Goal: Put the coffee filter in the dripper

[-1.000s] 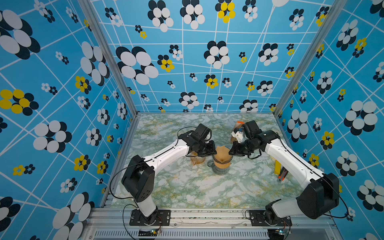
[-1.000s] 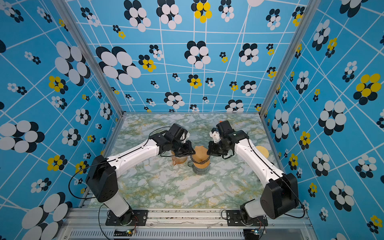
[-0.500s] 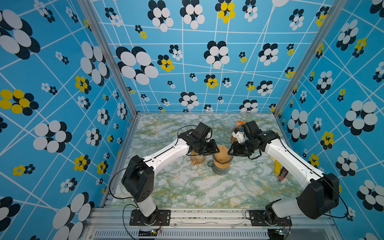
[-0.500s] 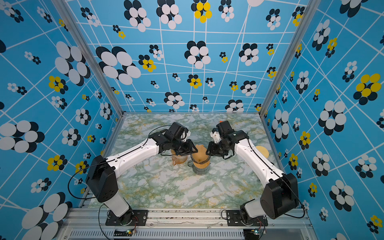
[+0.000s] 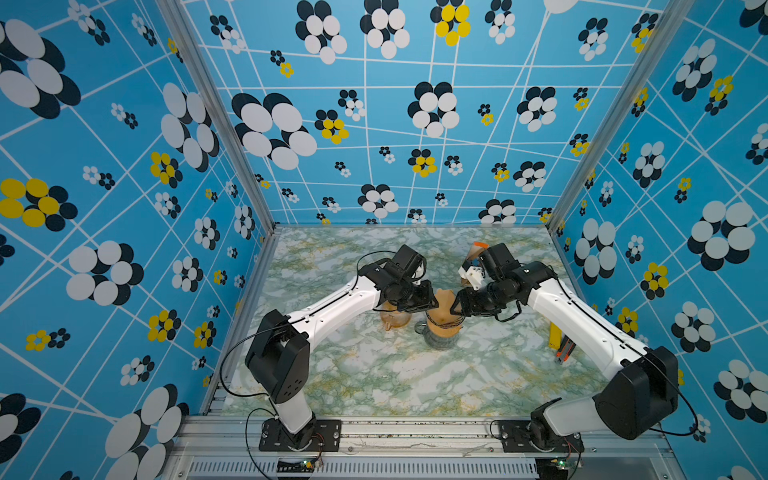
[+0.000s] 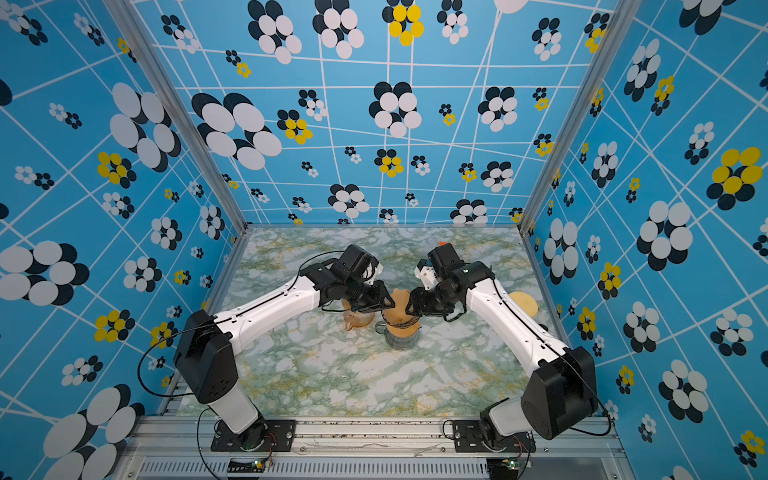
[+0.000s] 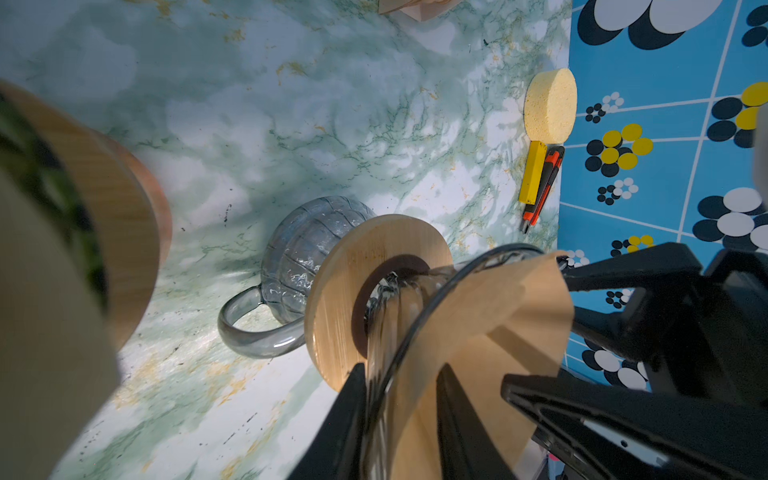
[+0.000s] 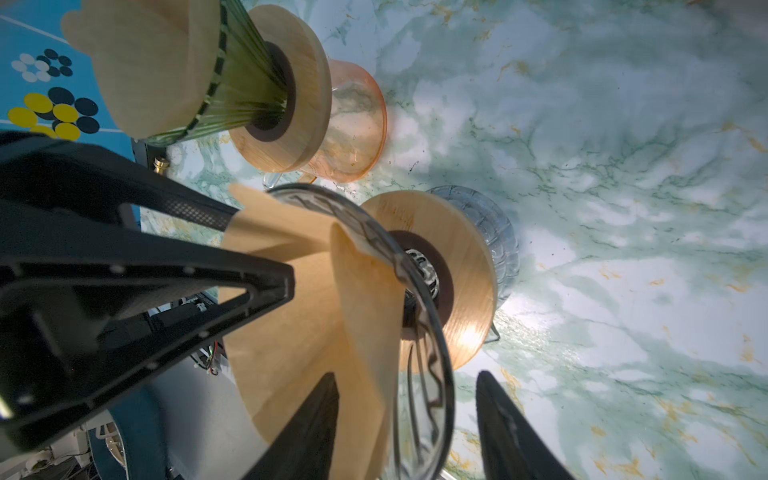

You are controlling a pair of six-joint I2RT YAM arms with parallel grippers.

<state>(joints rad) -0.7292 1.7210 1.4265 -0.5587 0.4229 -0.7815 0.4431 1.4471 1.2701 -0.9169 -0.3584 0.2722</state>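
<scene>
Much is masked where the two arms meet. In both top views the left gripper (image 5: 432,306) and the right gripper (image 5: 456,309) crowd over the dripper (image 5: 444,329), and of the coffee filter (image 5: 444,300) only the upper flap shows between them. A second dripper (image 8: 232,95) sits half hidden under the left wrist in those views. Behind the right wrist an orange-topped thing (image 5: 477,248) is too covered to name, and a tan stack (image 7: 415,5) is cut off at the edge of the left wrist view.

The table (image 5: 374,374) is green-and-white marbled. The walls (image 5: 374,124) are blue with white lines and flowers. By the right wall lie a round yellow sponge (image 7: 550,104), a yellow block (image 7: 532,172) and, touching it, an orange-and-black pen-like tool (image 7: 545,183).

The clear glass dripper rests by its wooden collar on a grey glass jug (image 7: 307,249). The brown filter stands in its cone, its top edge above the rim. The second dripper, of green glass, holds its own filter and sits on an orange glass server (image 8: 353,124).

The left jaws are narrowly parted astride the rim, with a gap showing. The right jaws stand wider, one finger inside the paper and the other clear outside the glass, gripping nothing.
</scene>
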